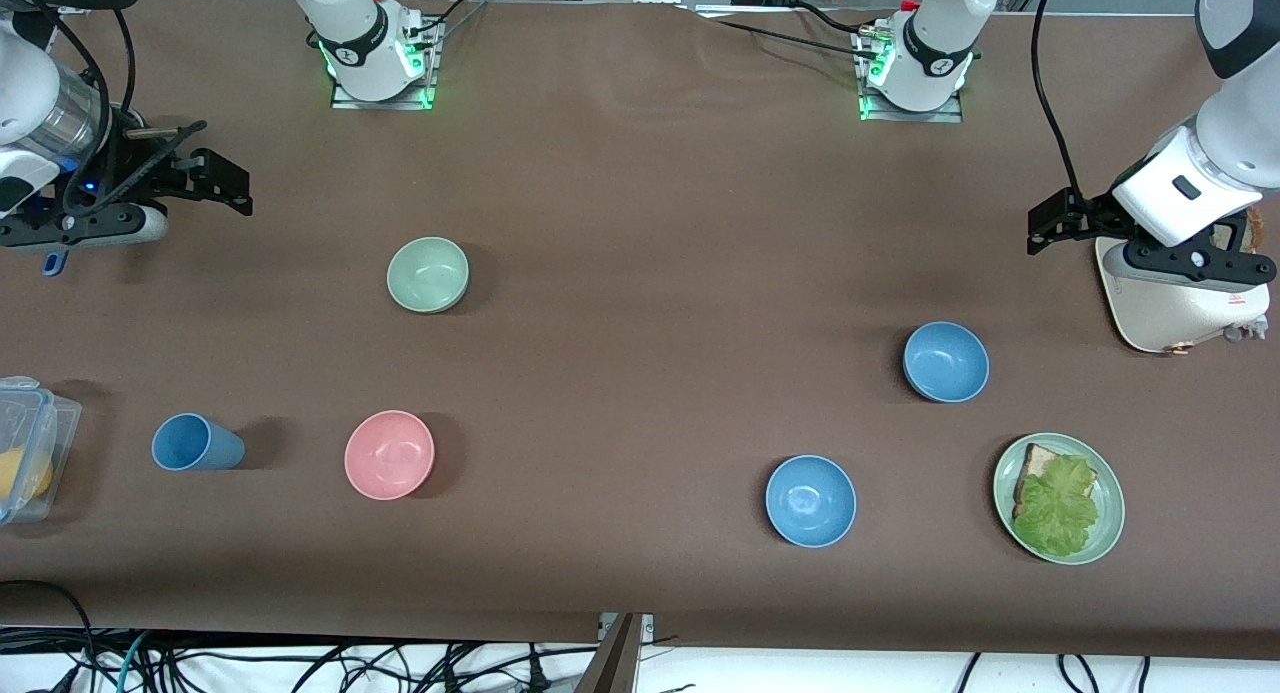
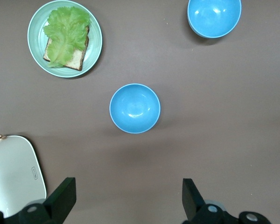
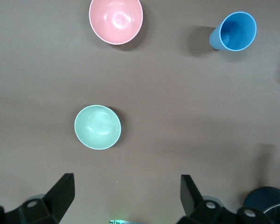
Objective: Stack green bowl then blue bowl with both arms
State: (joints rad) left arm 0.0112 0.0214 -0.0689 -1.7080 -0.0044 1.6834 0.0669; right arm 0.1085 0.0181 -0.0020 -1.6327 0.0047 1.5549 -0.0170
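The pale green bowl (image 1: 428, 274) (image 3: 98, 127) stands upright and empty toward the right arm's end of the table. The duller blue bowl (image 1: 946, 361) (image 2: 135, 108) sits toward the left arm's end. My right gripper (image 1: 222, 168) (image 3: 127, 177) hangs open and empty above the table at its own end, apart from the green bowl. Above the table at the other end, beside a cream-white appliance, my left gripper (image 1: 1050, 223) (image 2: 128, 182) is also open and empty, clear of the blue bowl.
A pink bowl (image 1: 389, 454) and a blue cup (image 1: 196, 443) stand nearer the front camera than the green bowl. A brighter blue bowl (image 1: 811, 500) and a green plate (image 1: 1108, 533) with bread and lettuce lie nearer than the blue bowl. The cream-white appliance (image 1: 1170, 308) and a clear box (image 1: 30, 443) sit at the table's ends.
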